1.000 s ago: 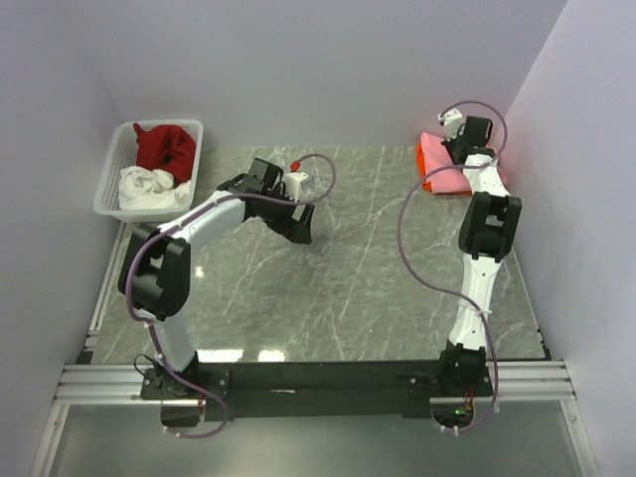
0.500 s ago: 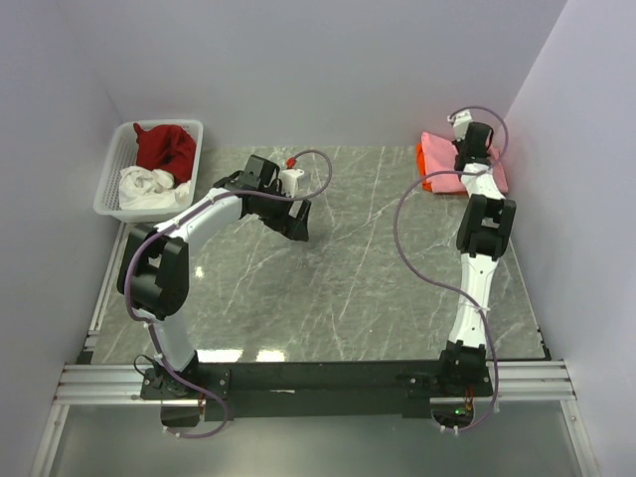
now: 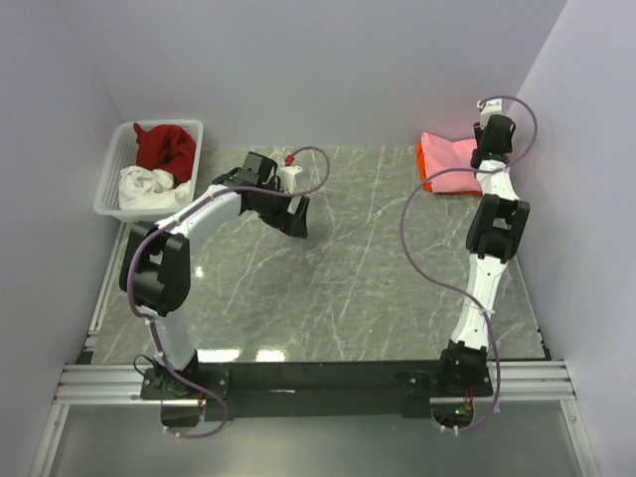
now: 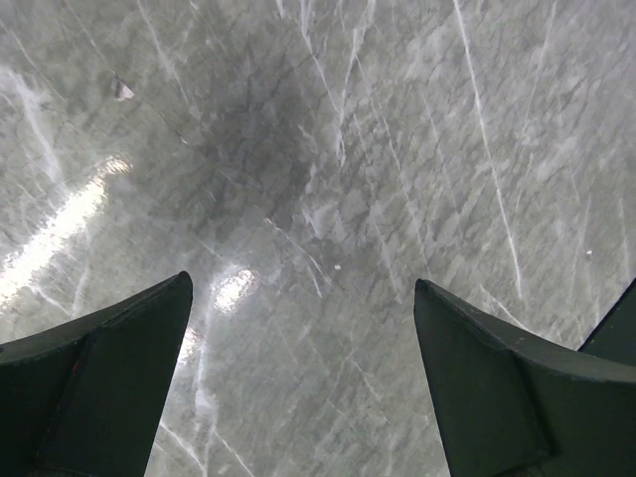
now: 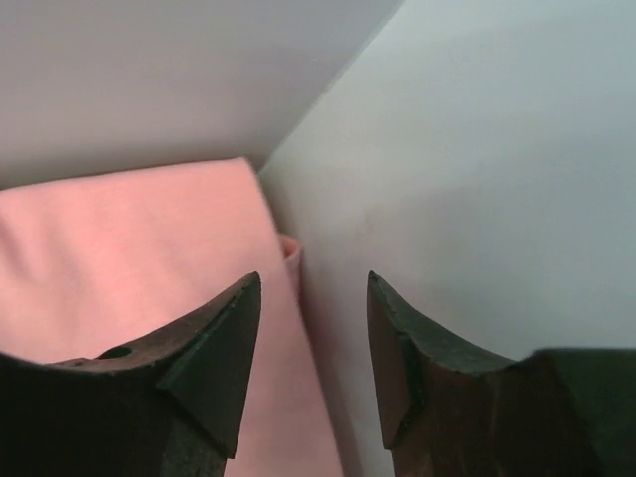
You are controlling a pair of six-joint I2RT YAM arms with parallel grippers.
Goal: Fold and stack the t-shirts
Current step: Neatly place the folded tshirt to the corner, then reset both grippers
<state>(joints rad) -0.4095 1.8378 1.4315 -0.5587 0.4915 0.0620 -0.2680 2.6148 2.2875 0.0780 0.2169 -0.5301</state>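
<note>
A folded light pink t-shirt (image 3: 449, 157) lies on a bright orange t-shirt (image 3: 425, 169) at the table's back right corner. My right gripper (image 3: 482, 154) hangs over the pink shirt's right edge by the wall. In the right wrist view its jaws (image 5: 313, 288) stand apart with nothing between them, pink cloth (image 5: 129, 268) below and to the left. A dark red t-shirt (image 3: 164, 147) and a white t-shirt (image 3: 149, 187) lie crumpled in the basket. My left gripper (image 3: 298, 221) is open over bare marble (image 4: 303, 288).
The white lattice basket (image 3: 112, 184) sits at the back left, on the marble top. Walls close in the back and both sides; the right wall (image 5: 477, 179) is right beside the right gripper.
The right gripper has opened and let go of the pink shirt, rising and shifting right toward the wall. The left gripper has drifted slightly left and back.
</note>
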